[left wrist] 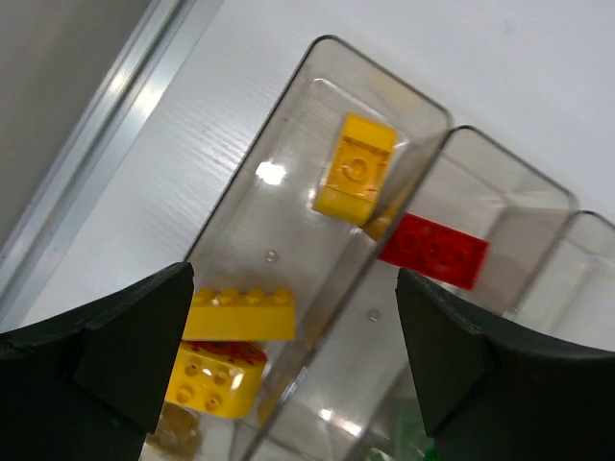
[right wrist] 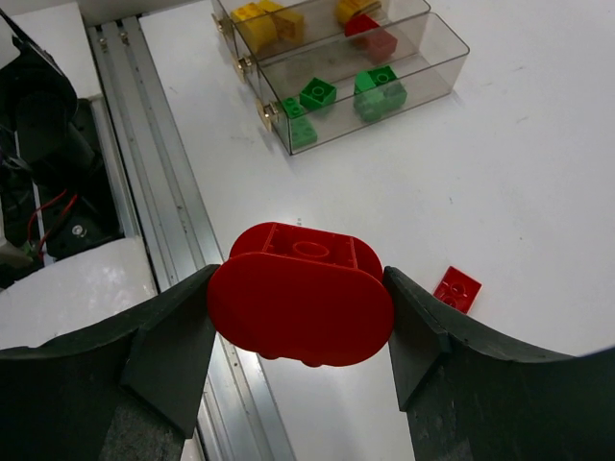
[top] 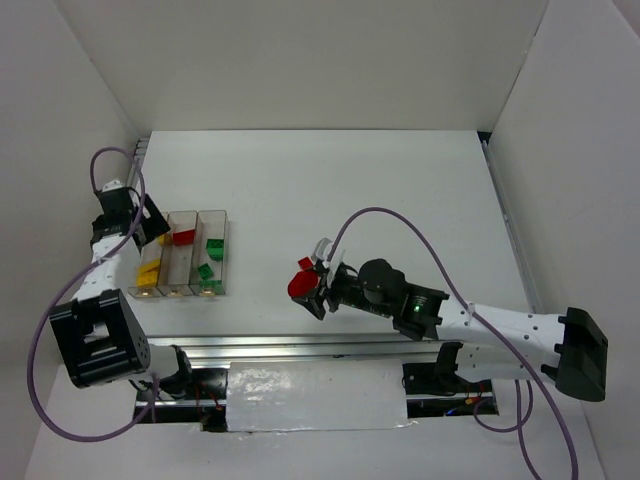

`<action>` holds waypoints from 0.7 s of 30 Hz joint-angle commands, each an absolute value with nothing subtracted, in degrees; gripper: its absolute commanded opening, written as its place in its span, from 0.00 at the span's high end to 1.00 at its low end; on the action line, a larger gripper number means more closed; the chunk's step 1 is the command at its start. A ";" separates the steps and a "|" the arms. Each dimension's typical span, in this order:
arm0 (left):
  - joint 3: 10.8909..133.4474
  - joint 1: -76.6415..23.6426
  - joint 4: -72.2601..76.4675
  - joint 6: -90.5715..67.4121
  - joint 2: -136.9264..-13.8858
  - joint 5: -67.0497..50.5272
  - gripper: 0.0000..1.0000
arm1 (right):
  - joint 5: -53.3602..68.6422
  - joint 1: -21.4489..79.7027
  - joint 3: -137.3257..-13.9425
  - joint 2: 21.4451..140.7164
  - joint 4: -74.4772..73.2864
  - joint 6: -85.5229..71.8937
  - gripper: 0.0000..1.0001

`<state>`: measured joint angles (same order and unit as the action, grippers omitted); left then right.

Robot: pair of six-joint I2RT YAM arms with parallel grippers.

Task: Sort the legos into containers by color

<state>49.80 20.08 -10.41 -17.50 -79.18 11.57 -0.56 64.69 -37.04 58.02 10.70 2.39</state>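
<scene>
Closest to me the aluminium rail (top: pixel 330 348) runs along the table's front edge, with a crinkled silvery sheet (top: pixel 315 395) below it between the two arm bases; a purple cable (top: pixel 400 215) loops up over the right arm. That arm lies low along the front, reaching leftward from the right side; the right gripper (right wrist: pixel 300 322) has its jaws partly closed on a rounded red lego (right wrist: pixel 307 288), pinched by its two ends and held clear above the table. Just beyond it a small flat red piece (right wrist: pixel 456 289) lies loose on the surface, apart from everything else.

Further left and back stand the containers (right wrist: pixel 432 77), three clear bins joined side by side; the one nearest the right arm holds green legos (right wrist: pixel 380 91), the middle one a red brick (left wrist: pixel 432 252), the leftmost yellow legos (left wrist: pixel 354 168). Nothing lies between the held piece and the bins.

The left arm climbs up the left side and bends in at the wrist; the left gripper (left wrist: pixel 293 322) hangs over the yellow bin, its black fingers (left wrist: pixel 125 346) spread wide with nothing between them but the bin below.

The table (top: pixel 380 200) is plain white; white walls (top: pixel 300 60) close it in at the back and both sides.
</scene>
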 commanded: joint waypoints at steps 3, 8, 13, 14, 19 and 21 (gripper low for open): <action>59.93 20.13 -20.02 -27.15 -71.90 -5.31 0.00 | 2.10 64.07 -37.71 57.75 15.20 1.84 1.00; 55.30 13.82 -20.74 -32.94 -60.24 -35.20 0.00 | 4.65 64.16 -37.70 55.63 14.51 3.33 0.98; 50.55 -14.01 -15.22 -44.46 -51.51 -33.05 0.01 | 2.38 64.25 -40.16 57.92 10.55 5.01 0.97; 49.93 -15.80 -14.68 -45.95 -50.98 -32.44 0.01 | 2.11 64.34 -40.60 58.96 9.50 5.10 0.97; 47.81 -24.32 -12.56 -50.89 -49.75 -30.16 0.00 | 0.09 64.95 -43.50 61.34 6.95 4.57 0.97; 47.37 -26.18 -13.53 -51.06 -49.57 -28.40 0.00 | -1.65 65.13 -44.29 62.05 5.98 4.75 0.97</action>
<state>47.66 -23.70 -15.42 -47.00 -50.15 -29.93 1.39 64.53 -40.60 61.49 7.03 4.12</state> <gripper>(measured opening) 0.995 0.714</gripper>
